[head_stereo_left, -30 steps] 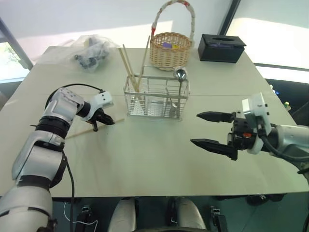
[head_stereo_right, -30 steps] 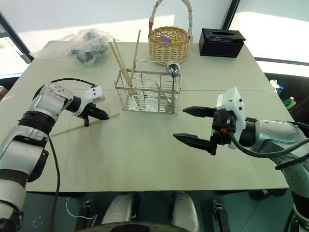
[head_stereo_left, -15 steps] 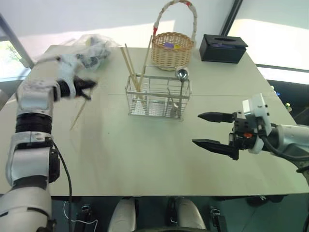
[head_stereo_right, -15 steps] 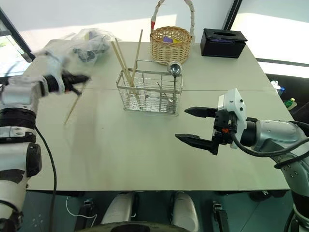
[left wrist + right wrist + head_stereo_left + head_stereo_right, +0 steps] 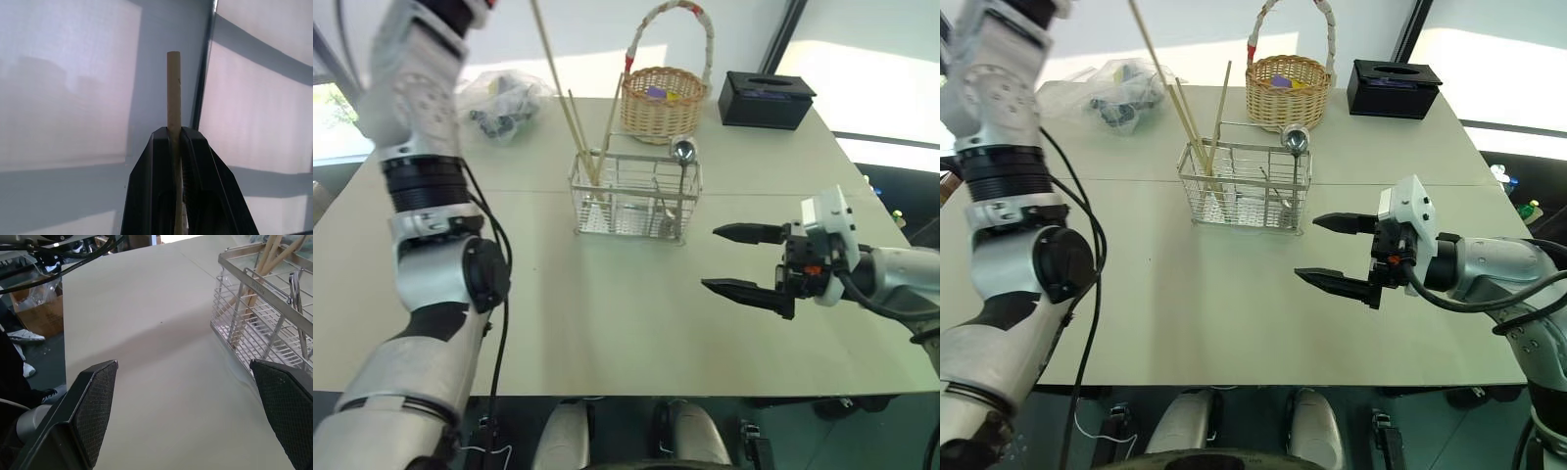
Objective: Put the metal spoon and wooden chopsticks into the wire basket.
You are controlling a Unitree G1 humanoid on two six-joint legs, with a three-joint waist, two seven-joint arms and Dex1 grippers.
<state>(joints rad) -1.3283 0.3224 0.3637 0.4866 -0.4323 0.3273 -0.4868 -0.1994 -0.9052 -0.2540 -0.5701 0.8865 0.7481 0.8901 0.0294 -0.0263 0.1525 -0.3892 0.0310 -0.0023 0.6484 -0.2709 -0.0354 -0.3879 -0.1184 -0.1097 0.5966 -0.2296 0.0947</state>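
My left gripper (image 5: 171, 133) is shut on one of the wooden chopsticks (image 5: 173, 88), whose tip pokes out past the black fingers. From the head views that stick (image 5: 548, 49) slants down from the raised left arm toward the left end of the wire basket (image 5: 631, 206). Other wooden chopsticks (image 5: 582, 137) stand leaning in the basket's left end. The metal spoon (image 5: 681, 150) stands upright in its right end, bowl up. My right gripper (image 5: 710, 259) hangs open over the table, right of the basket, with nothing between its fingers.
A round wicker basket (image 5: 658, 98) with a tall handle stands behind the wire basket. A black tissue box (image 5: 769, 96) sits at the back right and a crumpled plastic bag (image 5: 504, 98) at the back left. The table's front edge (image 5: 636, 394) runs near me.
My left arm has swung up from low over the table's left side to high above it, carrying the chopstick from nearly flat to steeply slanted. The right gripper has stayed still.
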